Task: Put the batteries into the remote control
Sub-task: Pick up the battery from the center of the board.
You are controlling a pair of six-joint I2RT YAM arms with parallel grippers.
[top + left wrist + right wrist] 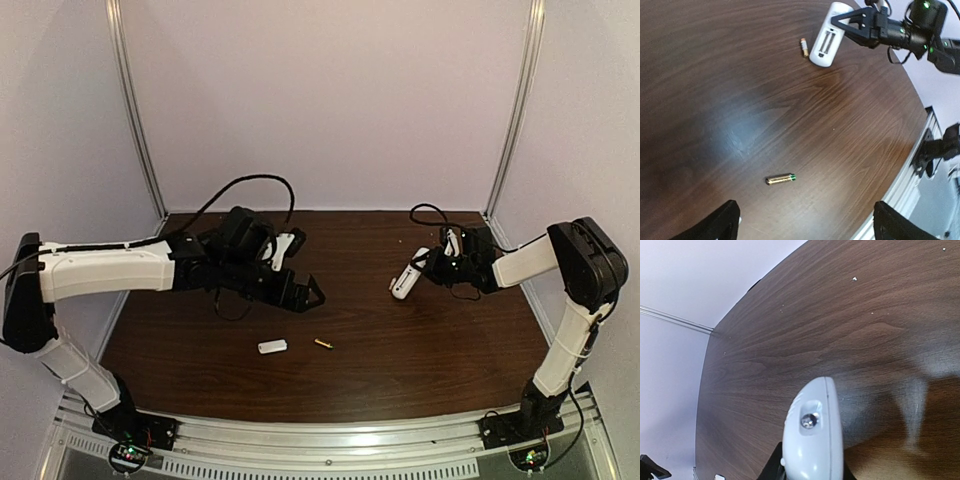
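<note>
One golden battery (780,178) with a green end lies flat on the dark wood table (715,75); it also shows as the battery (323,343) in the top view. My left gripper (807,226) hovers over it, wide open, its fingertips (726,220) well apart and holding nothing. A second battery (803,47) lies farther off, beside the remote control (826,39). The remote is a white bar lifted off the table, its open battery recess facing the left wrist camera. My right gripper (432,268) is shut on the remote control (407,277), whose rounded end (812,435) shows at the bottom centre of the right wrist view.
A small flat white cover piece (272,346) lies left of the near battery. Black cables (250,182) loop over the back of the table. A metal rail (330,440) runs along the near edge. Pale walls enclose the table on three sides.
</note>
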